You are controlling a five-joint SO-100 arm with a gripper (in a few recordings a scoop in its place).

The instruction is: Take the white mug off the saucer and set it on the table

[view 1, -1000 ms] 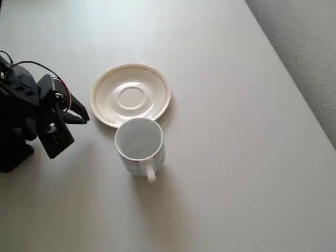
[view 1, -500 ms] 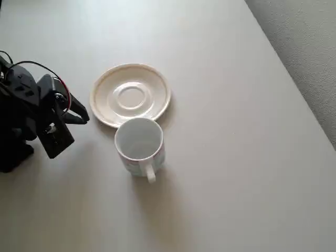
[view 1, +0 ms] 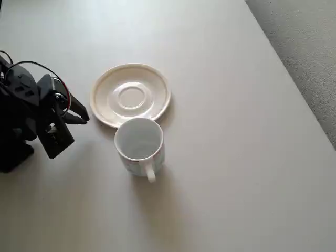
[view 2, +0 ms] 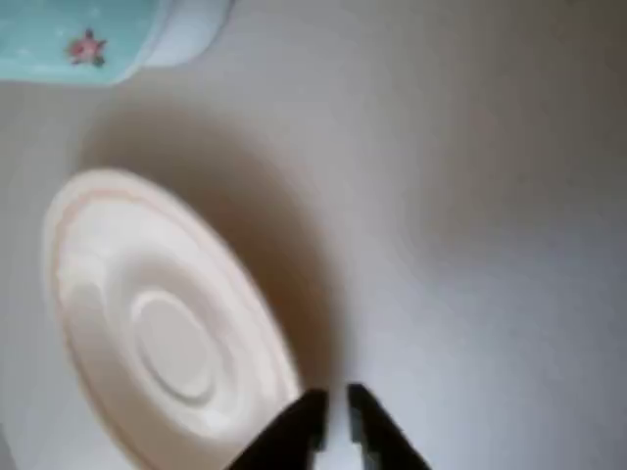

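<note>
Nothing has shifted since a second ago: arm, cup and dish sit where they were. On the plain, smooth off-white surface (view 1: 236,157) the small white ceramic mug (view 1: 139,145) stands upright just beside the round cream saucer with its thin tan rim line (view 1: 130,95), its loop handle pointing toward the lower edge of the overhead view. The saucer's circular centre well is bare. From the wrist view the mug's side shows a pale teal glaze with a small red flower; no writing is legible. Left of the saucer, the black pincer (view 1: 84,116) has its tips nearly together, clamped on nothing. Grey textured carpet (view 1: 304,42) lies beyond the straight edge.
</note>
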